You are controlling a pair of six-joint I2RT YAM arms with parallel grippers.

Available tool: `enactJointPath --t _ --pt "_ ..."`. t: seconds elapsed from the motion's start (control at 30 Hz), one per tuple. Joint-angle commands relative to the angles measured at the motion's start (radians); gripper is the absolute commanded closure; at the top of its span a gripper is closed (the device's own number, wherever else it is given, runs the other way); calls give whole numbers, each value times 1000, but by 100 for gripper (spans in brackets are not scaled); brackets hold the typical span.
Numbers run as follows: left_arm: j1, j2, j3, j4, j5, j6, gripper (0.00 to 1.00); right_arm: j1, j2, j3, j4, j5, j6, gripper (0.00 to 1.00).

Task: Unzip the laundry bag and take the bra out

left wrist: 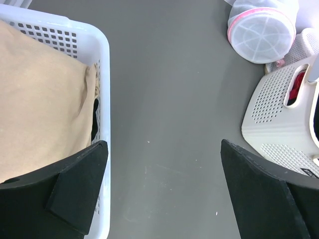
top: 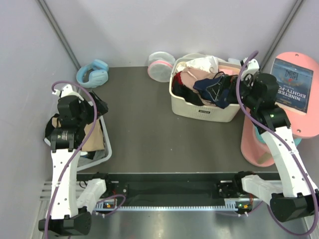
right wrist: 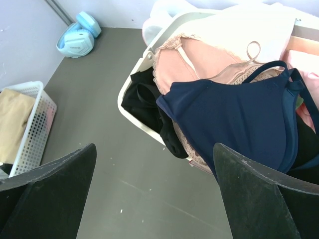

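Beside the cream basket (top: 199,110) — heaped with clothes (top: 197,79) — sits the laundry bag (top: 161,66).

Laundry bag (left wrist: 262,33) — beside cream basket (left wrist: 284,119)

Translucent mesh laundry bag (left wrist: 262,33), matt table (left wrist: 164,99)

Lab test booth: plain grey walls (top: 149,25), table-mounted arms (top: 62,169).
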Motion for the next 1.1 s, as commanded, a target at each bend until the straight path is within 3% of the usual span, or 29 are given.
enactJointPath --t 0.0,0.23,0.37,0.47,0.5,0.6,0.73,1.07 --pt "4 -3 43 27 -23 18 1 7 39 86 45 -23 -16 0" --pt "4 20 56 48 -24 47 1 14 116 195 36 -29 -54 0" --pt "-11 91 48 123 55 55 1 29 186 262 39 -42 -56 0" --pt "-132 216 103 160 -31 56 1 33 231 307 49 -57 -39 0" --pt "-233 291 156 169 -112 67 1 37 253 313 52 -51 -38 0" --pt "-356 445 257 232 -130 62 1 50 319 370 40 -62 -36 0" --pt "-398 644 323 430 -57 91 1 84 350 402 71 -68 -18 0" --pt "-409 1259 839 625 -113 -71 1 124 197 164 79 -56 79 0"
